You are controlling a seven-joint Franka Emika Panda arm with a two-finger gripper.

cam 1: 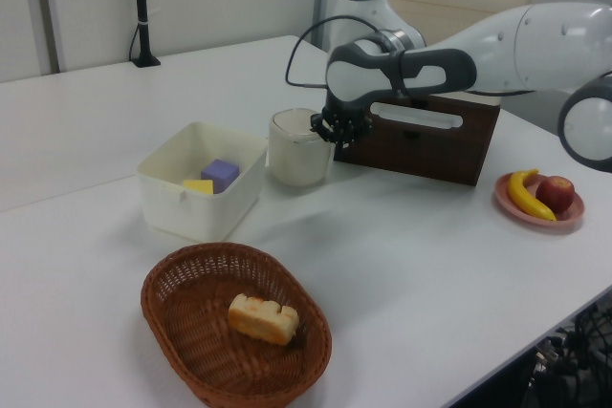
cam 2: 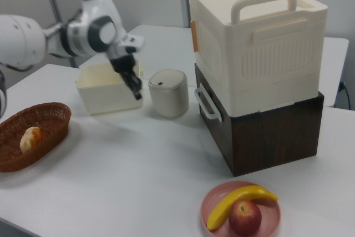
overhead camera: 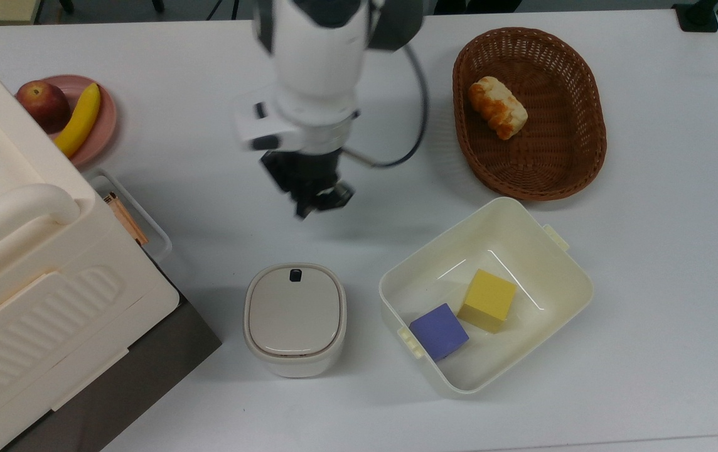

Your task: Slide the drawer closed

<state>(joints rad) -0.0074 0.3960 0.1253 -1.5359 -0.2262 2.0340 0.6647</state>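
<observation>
Well off the cabinet (overhead camera: 39,276), toward the top view's right, the gripper (overhead camera: 318,201) hangs with nothing held, finger spread unreadable, its drawer (cam 2: 213,112) looking flush.

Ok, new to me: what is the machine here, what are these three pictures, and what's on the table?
The machine is a white robot arm ending in a dark two-finger gripper, hovering above the white table. I see nothing in it.

The top view looks straight down. The left view and right view look across the table from lower angles.

On the table:
- a cream plastic cabinet on a dark brown base, whose drawer with a white loop handle looks pushed in
- a small lidded cream container
- a cream plastic tub holding a purple cube and a yellow cube
- a brown wicker basket with a bread roll
- a pink plate with a banana and an apple
</observation>
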